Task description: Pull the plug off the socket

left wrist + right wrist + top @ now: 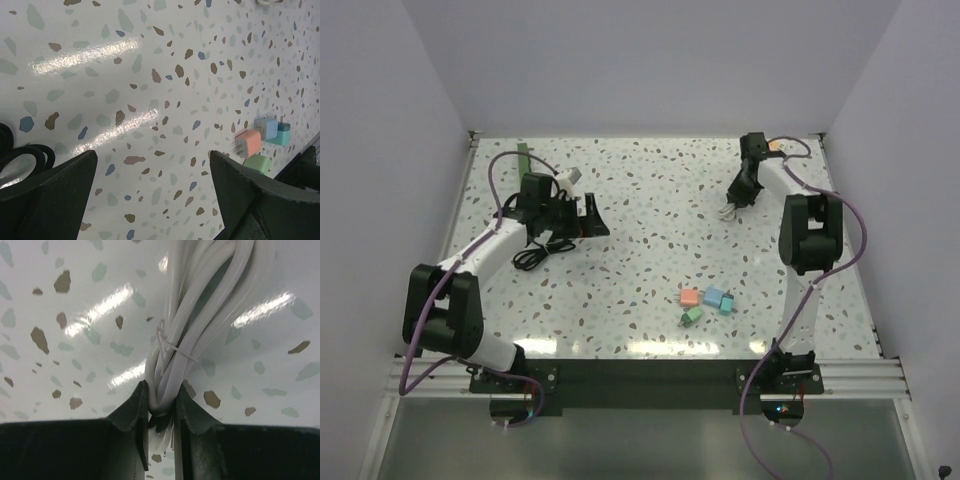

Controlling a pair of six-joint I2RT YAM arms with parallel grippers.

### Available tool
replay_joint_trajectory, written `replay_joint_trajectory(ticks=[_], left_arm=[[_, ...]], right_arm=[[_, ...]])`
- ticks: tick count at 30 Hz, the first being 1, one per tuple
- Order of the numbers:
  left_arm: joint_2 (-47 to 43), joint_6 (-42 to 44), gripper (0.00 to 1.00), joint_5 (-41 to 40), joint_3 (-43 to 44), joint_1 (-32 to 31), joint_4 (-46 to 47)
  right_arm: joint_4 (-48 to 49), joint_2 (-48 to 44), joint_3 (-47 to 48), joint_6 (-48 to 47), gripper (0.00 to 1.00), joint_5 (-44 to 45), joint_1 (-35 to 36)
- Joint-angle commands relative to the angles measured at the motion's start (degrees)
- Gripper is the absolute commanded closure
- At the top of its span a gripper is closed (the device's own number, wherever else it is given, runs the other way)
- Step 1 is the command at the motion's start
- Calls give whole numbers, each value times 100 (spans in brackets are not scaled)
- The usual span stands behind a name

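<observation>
The dark-green power strip (525, 160) lies at the back left of the table, mostly hidden behind my left arm. Its thin black cord (534, 256) is coiled beside that arm and shows at the left edge of the left wrist view (20, 157). I cannot make out a plug in the strip. My left gripper (597, 218) is open and empty over bare table (153, 160), to the right of the strip. My right gripper (730, 208) is shut on a tied bundle of loose white cable (200, 315) at the back right, its jaws (161, 400) pinching the bundle's end.
Several small coloured blocks (708, 302) lie at the front middle-right of the table; they also show in the left wrist view (260, 142). White walls close in the table on three sides.
</observation>
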Motion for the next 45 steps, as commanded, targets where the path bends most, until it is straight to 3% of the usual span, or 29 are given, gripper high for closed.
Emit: replay_joint_trajectory(ticks=[1, 5, 12, 20, 23, 24, 28, 31, 37, 41, 45], left_arm=[[-303, -58, 0, -85, -42, -23, 249], [-391, -111, 0, -243, -165, -23, 319], [-636, -163, 0, -542, -411, -23, 267], [-1006, -260, 0, -718, -1070, -23, 346], [-1129, -304, 0, -744, -1315, -23, 416], [-1155, -322, 0, -753, -1360, -23, 425], [-1287, -497, 0, -744, -1632, -23, 591], [-1419, -611, 0, -762, -1721, -23, 671], [-1507, -813, 0, -867, -1616, -23, 688], [-1568, -919, 0, -1016, -1527, -23, 636], [-1612, -972, 0, -1096, -1510, -23, 583]], right_arm=[[453, -753, -818, -316, 100, -1074, 337], [717, -1316, -1627, -501, 100, -1611, 1180], [1508, -2212, -3323, 394, 100, -1850, 2787], [1649, -3091, -4221, 914, 99, -1779, 3993], [1666, -3311, -4449, 1002, 79, -1797, 4275], [1684, -3399, -4485, 959, 60, -1858, 4371], [1500, -3443, -4275, 572, 32, -2218, 4416], [1096, -3557, -3862, 221, 20, -2000, 4416], [-99, -3278, -2044, -825, 11, -640, 4355], [-915, -2401, -736, -1230, 8, 318, 4214], [-1190, -1792, -171, -1327, 5, 945, 4109]])
